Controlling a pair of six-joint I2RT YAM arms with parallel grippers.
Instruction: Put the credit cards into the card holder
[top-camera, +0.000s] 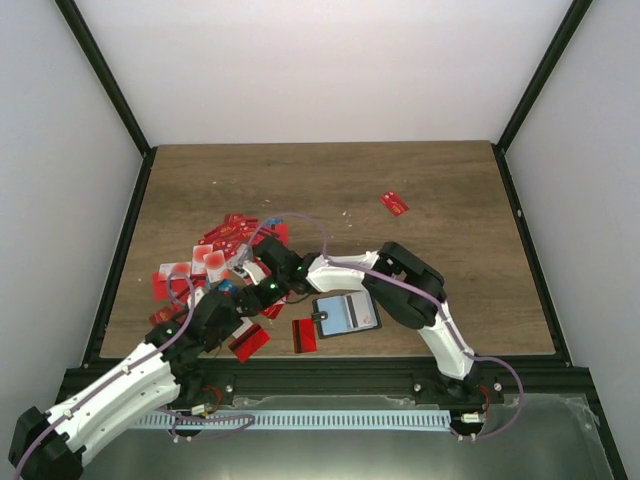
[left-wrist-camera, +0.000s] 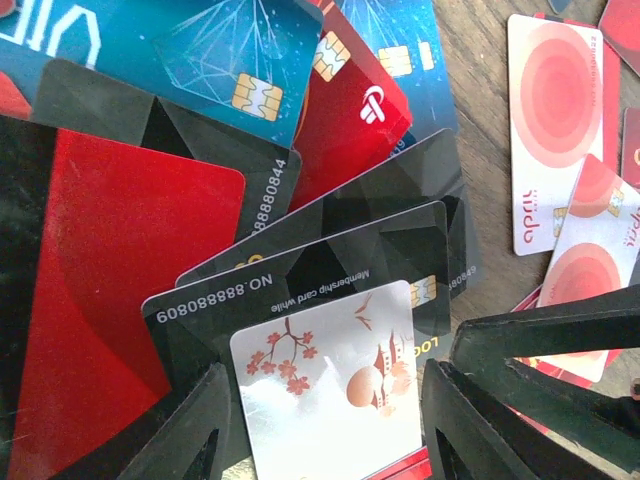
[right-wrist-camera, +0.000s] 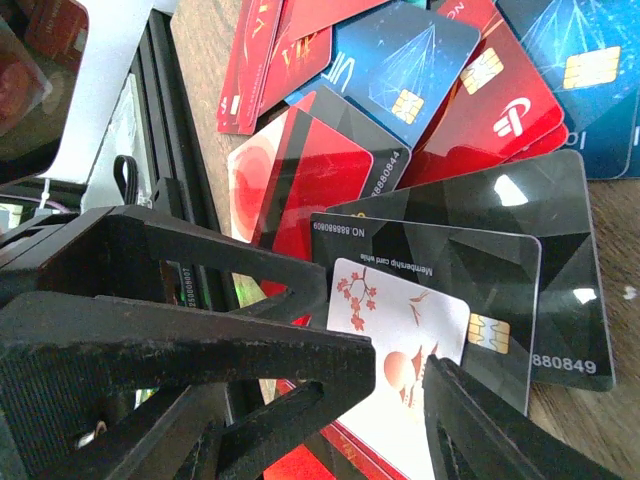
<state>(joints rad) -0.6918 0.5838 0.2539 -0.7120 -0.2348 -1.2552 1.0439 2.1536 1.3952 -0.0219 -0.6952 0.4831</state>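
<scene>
One black card (left-wrist-camera: 300, 275) reads "NO. 88888809" and "Membership card white"; left claw (left-wrist-camera: 325, 400) and right claw (right-wrist-camera: 400, 362) flank a white blossom card (left-wrist-camera: 330, 385), grip impossible to tell.

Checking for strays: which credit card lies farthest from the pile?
The lone red card toward the table's far right; all other cards sit in the pile or close beside it, at the near left.

Top view: even, diffuse overhead light, white walls (top-camera: 300, 60) bright, soft shadows on the wooden table (top-camera: 420, 190), credit cards (top-camera: 225, 245) small and soft in detail. Left wrist view: print sharp mid-frame, pale sheen on the white blossom card (left-wrist-camera: 325, 400), left fingers (left-wrist-camera: 170, 440) dark, blurred. Right wrist view: bright glare patches on a black card (right-wrist-camera: 560, 230), near right finger (right-wrist-camera: 180, 350) silhouetted, out of focus.
</scene>
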